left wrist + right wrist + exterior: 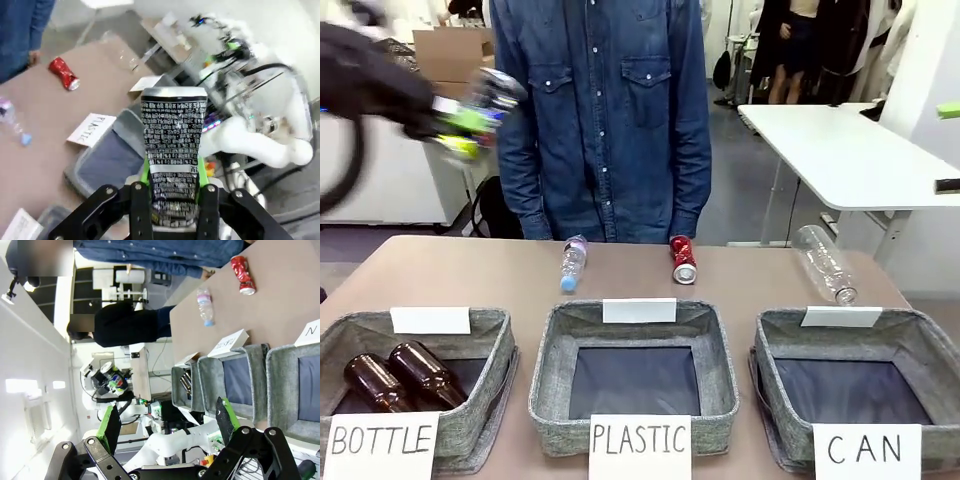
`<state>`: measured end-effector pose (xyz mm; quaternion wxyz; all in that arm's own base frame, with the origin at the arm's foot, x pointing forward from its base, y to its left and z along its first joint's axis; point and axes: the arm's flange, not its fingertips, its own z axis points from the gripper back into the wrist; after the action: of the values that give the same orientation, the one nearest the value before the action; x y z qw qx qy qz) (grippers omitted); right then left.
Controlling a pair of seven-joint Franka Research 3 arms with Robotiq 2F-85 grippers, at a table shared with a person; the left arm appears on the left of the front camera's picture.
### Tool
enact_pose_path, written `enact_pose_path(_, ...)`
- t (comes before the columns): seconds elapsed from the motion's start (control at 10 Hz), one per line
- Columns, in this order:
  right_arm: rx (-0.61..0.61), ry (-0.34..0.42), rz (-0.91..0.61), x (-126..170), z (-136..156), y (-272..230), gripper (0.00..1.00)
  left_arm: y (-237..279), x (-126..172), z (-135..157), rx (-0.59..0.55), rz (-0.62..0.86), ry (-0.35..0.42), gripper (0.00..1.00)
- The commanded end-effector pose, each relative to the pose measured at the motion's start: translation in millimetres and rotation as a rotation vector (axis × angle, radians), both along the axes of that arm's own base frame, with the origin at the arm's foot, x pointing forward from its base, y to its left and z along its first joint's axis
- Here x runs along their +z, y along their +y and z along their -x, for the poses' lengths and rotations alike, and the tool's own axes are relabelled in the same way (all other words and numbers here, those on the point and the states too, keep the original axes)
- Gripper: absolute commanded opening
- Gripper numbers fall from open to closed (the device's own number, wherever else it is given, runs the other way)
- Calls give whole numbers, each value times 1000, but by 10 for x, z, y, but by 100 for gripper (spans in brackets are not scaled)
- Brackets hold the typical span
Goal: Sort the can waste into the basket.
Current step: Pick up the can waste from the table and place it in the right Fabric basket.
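My left gripper point(470, 120) is high above the table's far left, blurred, shut on a black can point(492, 95) with a silver end. The left wrist view has this black can point(172, 145), covered in white print, clamped upright between the fingers. A red can point(683, 260) point(242, 274) lies on the table in front of the person; it is also visible from both wrists point(63, 73). The grey basket signed "CAN" point(920, 345) stands at the front right with nothing in it. My right gripper point(167, 424) is open and holds nothing.
A grey "PLASTIC" basket point(552, 350) stands at front centre, and a "BOTTLE" basket point(500, 345) at front left holds two brown bottles point(400, 378). A small plastic bottle point(573, 262) and a large clear bottle point(825, 265) lie on the table. A person in denim point(600, 120) stands at the far edge.
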<state>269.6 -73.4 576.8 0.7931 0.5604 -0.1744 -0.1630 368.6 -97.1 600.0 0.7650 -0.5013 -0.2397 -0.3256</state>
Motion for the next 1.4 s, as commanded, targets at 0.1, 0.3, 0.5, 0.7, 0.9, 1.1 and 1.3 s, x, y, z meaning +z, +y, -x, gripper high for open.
enact_pose_path(0.1, 9, -25, -13, 0, -25, 4, 100, -1151, -103, -132, -18, -195, -122, 37)
enact_pose_path(0.3, 9, -25, -13, 0, -25, 4, 100, -2099, -236, 19, -118, -238, -201, 37)
enact_pose_path(0.5, 9, -25, -13, 0, -25, 4, 100, -2832, -418, 229, -190, -254, -280, 37)
enact_pose_path(0.7, -12, 27, 33, 30, 238, -187, 100, -3506, -753, 367, -272, -257, -366, 37)
enact_pose_path(0.9, -89, 113, 121, -50, 851, -633, 100, -4013, -1136, 296, -350, -250, -404, 37)
enact_pose_path(1.1, -207, 140, 74, -244, 1301, -940, 100, -4245, -1422, 388, -376, -247, -396, 37)
enact_pose_path(1.3, -164, 121, 112, -146, 1136, -902, 100, -4429, -1598, 576, -436, -274, -372, 37)
